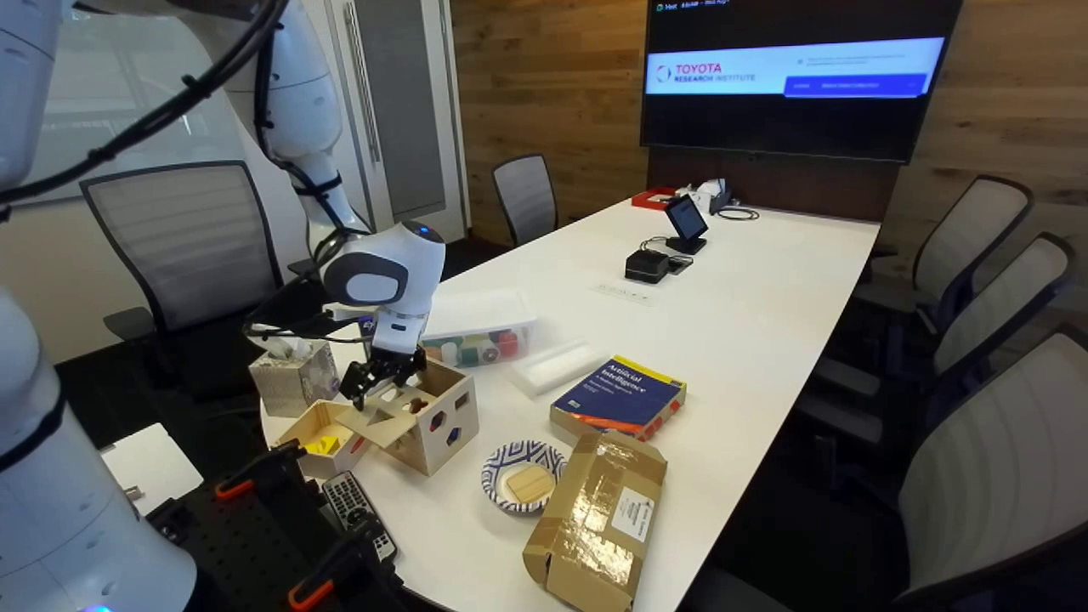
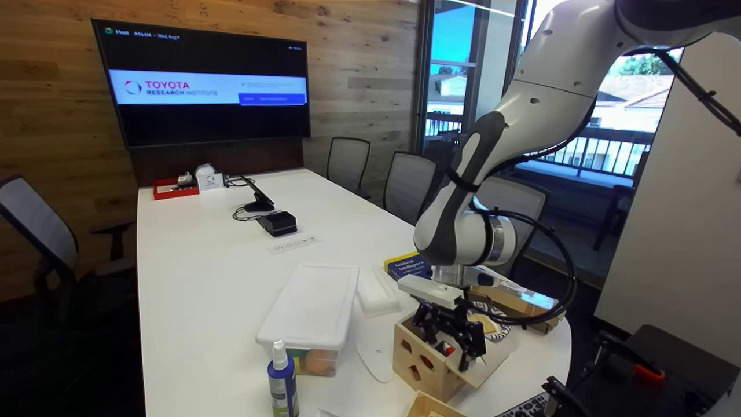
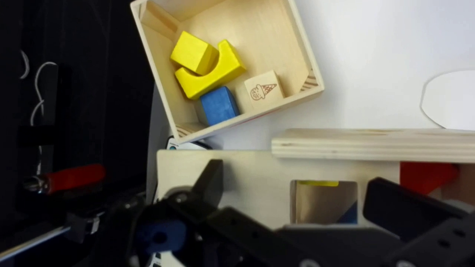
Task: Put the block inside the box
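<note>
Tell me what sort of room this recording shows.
Probably an office meeting room: a long white table, chairs along both sides, and a large wall screen beyond the far end reading "Toyota Research Institute".

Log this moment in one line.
Hand: open over lid, nothing gripped | Shape-sorter box: lid partly off, red piece inside | Wooden tray: yellow arch, yellow block, blue block, ice-cream-cone block

wooden tray (image 3: 267,33): yellow block (image 3: 190,52) against yellow arch (image 3: 213,77), blue block (image 3: 219,106), ice-cream block (image 3: 262,89)
box (image 3: 371,145): wooden wall, a red piece (image 3: 425,176) inside
lid (image 3: 256,189): juts beyond the wall, yellow and blue showing through its square hole
gripper (image 3: 297,187): black fingers (image 3: 213,180) wide apart over the lid
</note>
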